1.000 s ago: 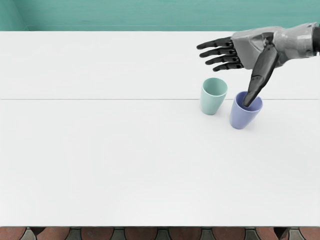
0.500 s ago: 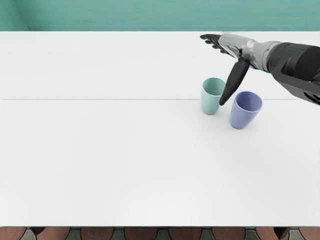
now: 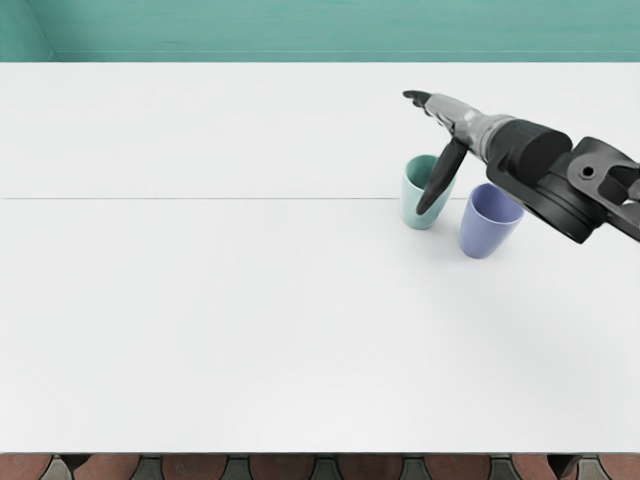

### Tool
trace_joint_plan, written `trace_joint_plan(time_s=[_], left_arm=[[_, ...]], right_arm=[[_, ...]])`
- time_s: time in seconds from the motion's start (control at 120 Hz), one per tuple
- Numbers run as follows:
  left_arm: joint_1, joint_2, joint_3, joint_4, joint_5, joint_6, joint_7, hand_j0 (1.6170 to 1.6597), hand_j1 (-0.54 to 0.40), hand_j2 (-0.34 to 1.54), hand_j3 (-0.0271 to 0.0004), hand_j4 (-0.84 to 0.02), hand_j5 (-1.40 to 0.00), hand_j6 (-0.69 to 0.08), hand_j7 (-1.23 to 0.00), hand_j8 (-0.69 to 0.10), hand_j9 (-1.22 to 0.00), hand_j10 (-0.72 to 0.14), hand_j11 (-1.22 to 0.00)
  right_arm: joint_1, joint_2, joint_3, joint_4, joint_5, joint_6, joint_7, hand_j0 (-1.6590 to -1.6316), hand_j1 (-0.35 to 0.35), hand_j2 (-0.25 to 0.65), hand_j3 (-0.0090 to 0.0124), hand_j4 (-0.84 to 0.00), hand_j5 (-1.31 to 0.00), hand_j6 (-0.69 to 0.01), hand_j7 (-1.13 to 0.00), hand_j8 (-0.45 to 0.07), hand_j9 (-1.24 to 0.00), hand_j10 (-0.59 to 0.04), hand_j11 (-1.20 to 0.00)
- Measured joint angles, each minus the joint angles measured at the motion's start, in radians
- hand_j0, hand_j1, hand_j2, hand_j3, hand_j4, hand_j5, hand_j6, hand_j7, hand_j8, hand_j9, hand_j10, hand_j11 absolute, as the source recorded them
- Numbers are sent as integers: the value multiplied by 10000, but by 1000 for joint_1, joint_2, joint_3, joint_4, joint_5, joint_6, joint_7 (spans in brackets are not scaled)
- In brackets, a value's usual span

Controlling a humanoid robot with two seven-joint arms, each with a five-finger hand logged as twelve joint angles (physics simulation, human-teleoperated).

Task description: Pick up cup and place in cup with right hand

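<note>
My right hand (image 3: 425,150) hangs above the far side of the green cup, open, its fingers pointing to the upper left and its thumb stretched down across the front of that cup in the view. Upright on the table stands the green cup (image 3: 411,205), its rim partly hidden by the thumb. Close beside it, to the right and slightly nearer, the blue-violet cup (image 3: 482,235) is upright too, with the wrist and forearm passing over its back right edge. Neither cup is held.
The white table (image 3: 220,300) has a thin seam running across it behind the cups. Beyond its far edge is a teal surface (image 3: 300,35), and reddish-brown tiles (image 3: 200,467) show below the near edge. The right forearm (image 3: 545,180) slants in from the right edge.
The right hand has turned edge-on, and its thumb has swung left from over the blue-violet cup to the green one. More forearm has come into view. Both cups stand where they were.
</note>
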Motion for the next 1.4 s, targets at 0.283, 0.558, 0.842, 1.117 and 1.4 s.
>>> trace_joint_plan(time_s=[0.283,0.558,0.842,1.117,1.4], left_arm=[[0,0,0,0,0,0,0,16581,3489,-2,0,2,0,3,0,3,0,3,0],[-1,0,0,0,0,0,0,16581,3489,-2,0,2,0,3,0,3,0,3,0],[0,0,0,0,0,0,0,16581,3489,-2,0,2,0,3,0,3,0,3,0],[-1,0,0,0,0,0,0,16581,3489,-2,0,2,0,3,0,4,0,3,0],[0,0,0,0,0,0,0,16581,3489,-2,0,3,0,4,0,4,0,3,0]], right_arm=[[-37,21,-11,-55,-24,-32,0,-16581,-3491,16,0,-21,-4,-34,0,-26,-3,-18,-2],[-43,79,-10,-148,-22,-48,0,-16581,-3382,-3,0,-115,-128,-128,-124,-120,-126,-112,-126],[-41,120,-11,-209,-20,-49,0,-16581,-2344,-176,0,-984,-1257,-997,-1254,-990,-1256,-981,-1255],[-36,130,-11,-258,-20,-38,0,-16581,-1796,-267,0,-1443,-1852,-1456,-1849,-1448,-1851,-1439,-1850],[-28,165,-17,-297,-20,-28,0,-16584,-1393,8,0,-1664,-2165,-1697,-2139,-1674,-2162,-1666,-2161]])
